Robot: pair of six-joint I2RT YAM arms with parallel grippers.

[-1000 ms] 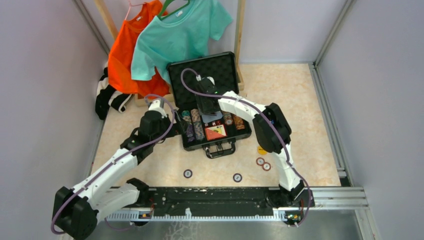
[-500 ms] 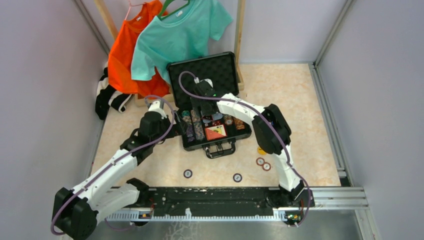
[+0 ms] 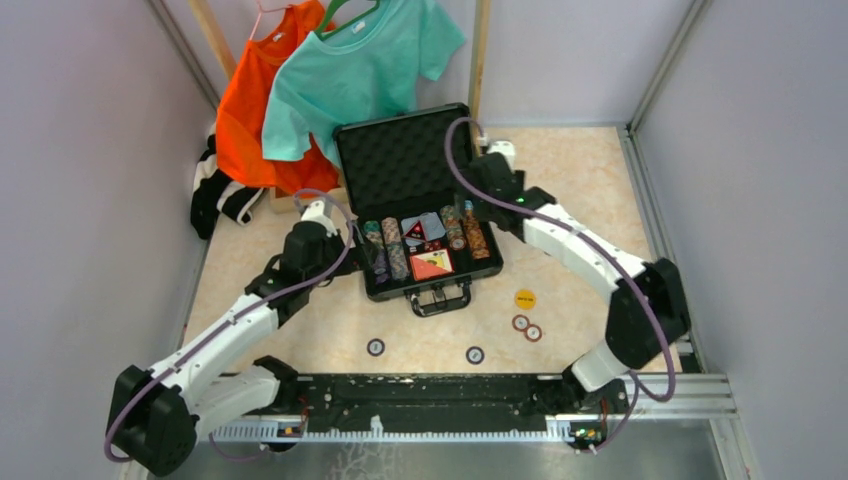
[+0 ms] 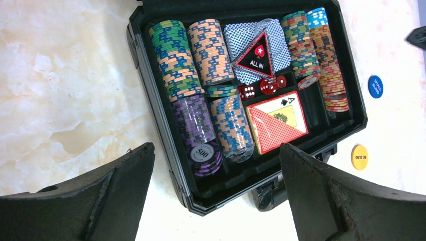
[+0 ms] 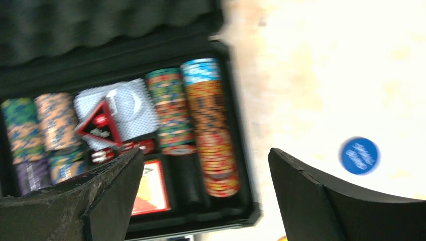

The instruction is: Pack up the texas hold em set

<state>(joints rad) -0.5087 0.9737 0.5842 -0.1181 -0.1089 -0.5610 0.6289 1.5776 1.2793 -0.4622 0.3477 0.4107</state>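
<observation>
Since the right arm swung off the middle of the case a second ago, the tray is in plain sight again.

Nearest the arms' bases: a loose chip (image 3: 375,347) and a second chip (image 3: 474,355) on the table, well short of the case. To the right and a little farther, a pair of chips (image 3: 520,322) lying side by side, then the yellow button (image 3: 524,298). All outside the case.

Case (image 4: 160,125) sits mid-table, open, handle toward the near side. Inside: rows of chips (image 4: 176,57), card box (image 4: 276,123) in the near-middle slot, dice (image 4: 261,88) just beyond it, and a triangular "all in" marker (image 4: 258,54) on a blue-backed deck (image 4: 236,35).

Left gripper (image 4: 216,155) hovers at the case's left edge, fingers spread wide, nothing in them. Right gripper (image 5: 206,153) is now at the case's far right corner, also spread and empty. Blue button (image 4: 375,86) lies on the table right of the case, close to that gripper.

Lid (image 3: 400,160) stands up at the far side, foam showing.

Judgement: the right arm has finished its drop in the tray and looks headed for the blue button. Four chips and two buttons remain, then the lid.
</observation>
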